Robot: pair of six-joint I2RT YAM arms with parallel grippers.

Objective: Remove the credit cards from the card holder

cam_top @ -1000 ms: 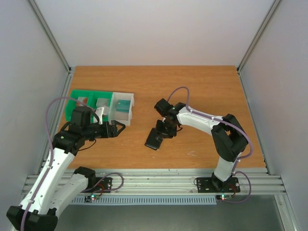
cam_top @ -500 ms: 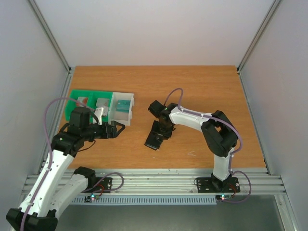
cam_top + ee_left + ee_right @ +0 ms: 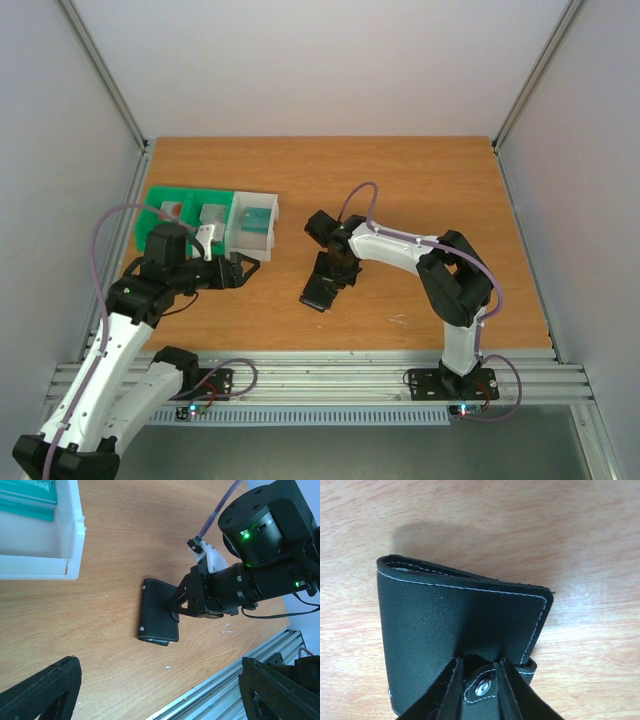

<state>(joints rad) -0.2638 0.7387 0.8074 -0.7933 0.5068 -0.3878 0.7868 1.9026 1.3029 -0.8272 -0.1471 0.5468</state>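
Observation:
The black card holder lies folded shut on the table in the middle; it also shows in the left wrist view. My right gripper is down on its right edge. In the right wrist view the card holder fills the frame, and my right gripper is closing on the little clasp tab with its metal snap. My left gripper is open and empty, hovering beside the trays; it shows wide apart in its own view. A teal-green card lies in the white tray. Any cards inside the holder are hidden.
A green tray and a white tray stand at the left, the white tray also in the left wrist view. The aluminium rail runs along the near table edge.
My right arm has swung left and its gripper has settled lower on the card holder's edge. The card holder has barely shifted. My left arm has hardly moved.

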